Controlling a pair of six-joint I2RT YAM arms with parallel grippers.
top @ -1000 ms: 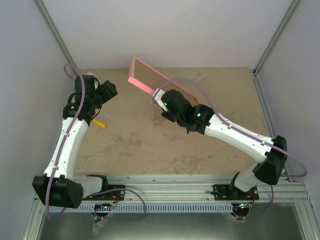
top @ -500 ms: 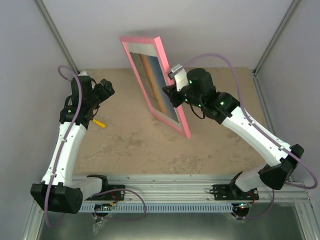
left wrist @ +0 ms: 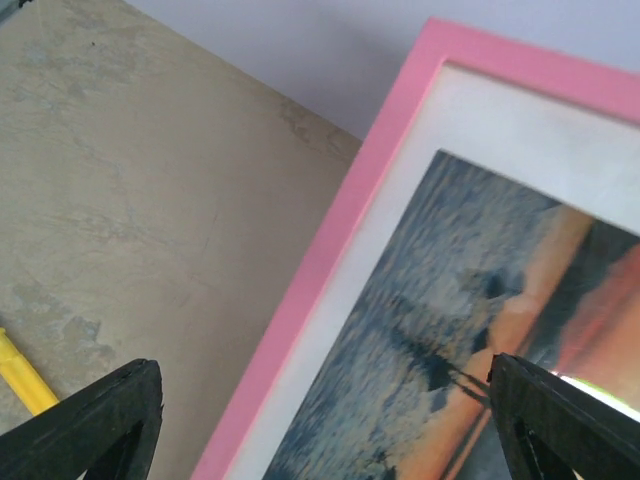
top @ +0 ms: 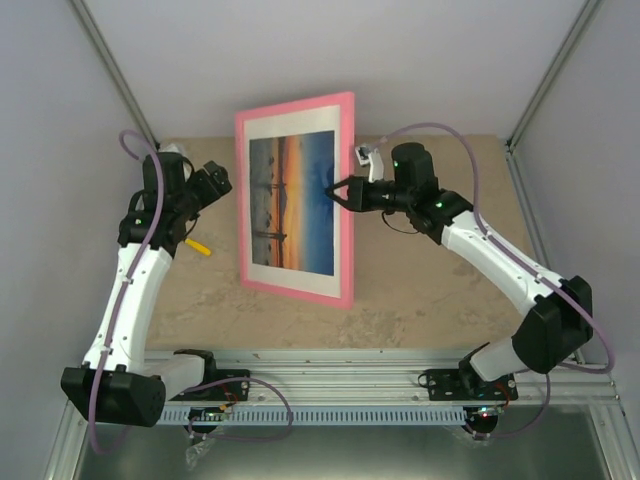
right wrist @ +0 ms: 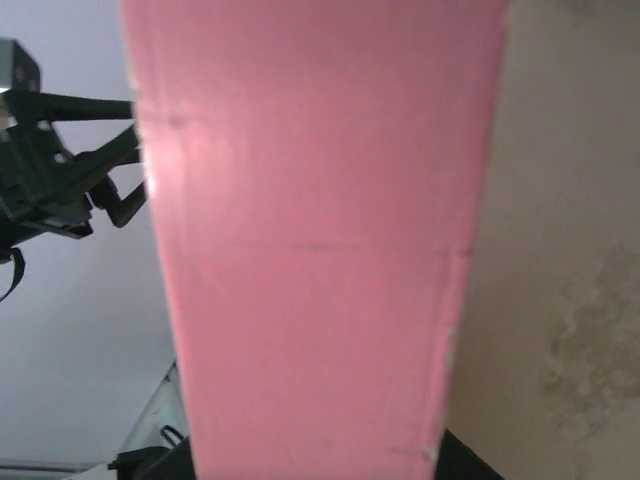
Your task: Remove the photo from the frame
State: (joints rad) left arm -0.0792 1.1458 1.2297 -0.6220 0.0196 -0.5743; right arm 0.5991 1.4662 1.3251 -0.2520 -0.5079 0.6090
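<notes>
photo (top: 292, 202): sitting in the frame, white mat around it, facing my overhead cam
frame (top: 295, 104): pink, held up above the table (top: 420, 290)
right gripper (top: 345, 192): clamped on the frame's right edge
left gripper (top: 216, 183): fingers spread wide, beside the left edge, I see nothing held

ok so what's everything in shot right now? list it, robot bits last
frame: 1, pink, held up above the table, front facing the top camera
photo: 1, orange sunset over blue water, inside the frame
mat: 1, white, between photo and frame
yellow stick: 1, yellow, lying on the table's left side; too small to identify
table: 1, mottled beige, under everything
rail: 1, silver, near edge, carries the arm bases
left gripper: 1, black, open, beside the frame's left edge, not touching it
right gripper: 1, black, clamped on the frame's right edge
</notes>
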